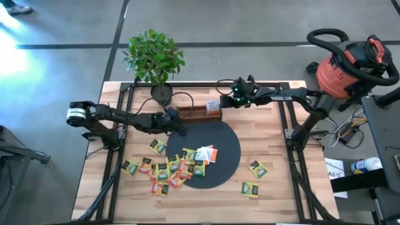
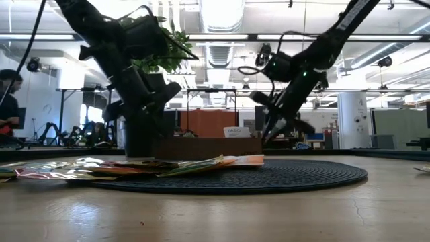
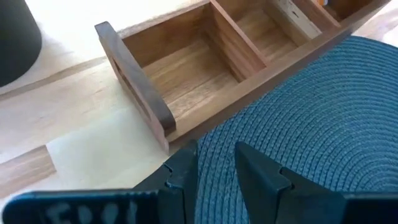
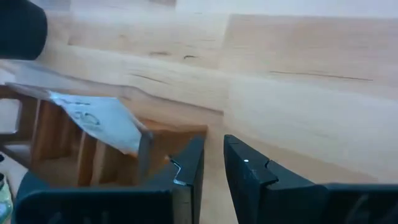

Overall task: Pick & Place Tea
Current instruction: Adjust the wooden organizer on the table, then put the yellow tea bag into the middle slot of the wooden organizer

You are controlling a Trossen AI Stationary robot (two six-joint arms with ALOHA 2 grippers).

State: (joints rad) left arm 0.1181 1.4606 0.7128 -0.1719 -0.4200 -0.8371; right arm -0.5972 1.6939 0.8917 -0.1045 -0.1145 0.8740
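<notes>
The high camera looks straight down on the whole bench [image 1: 275,187]. The low camera sits at bench-top level, facing the room. Both wrist cameras look closely at the wooden tray [image 3: 186,68], which all 4 views share.

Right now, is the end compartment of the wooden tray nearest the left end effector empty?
Yes: in the left wrist view the end compartment of the wooden tray shows only bare wood, no tea sachet.

Little lettering reads clearly. White packet [image 4: 99,121] in the wooden tray [image 3: 186,68] carries lettering: TAZO. Sachet [image 1: 257,169] print too small.
</notes>
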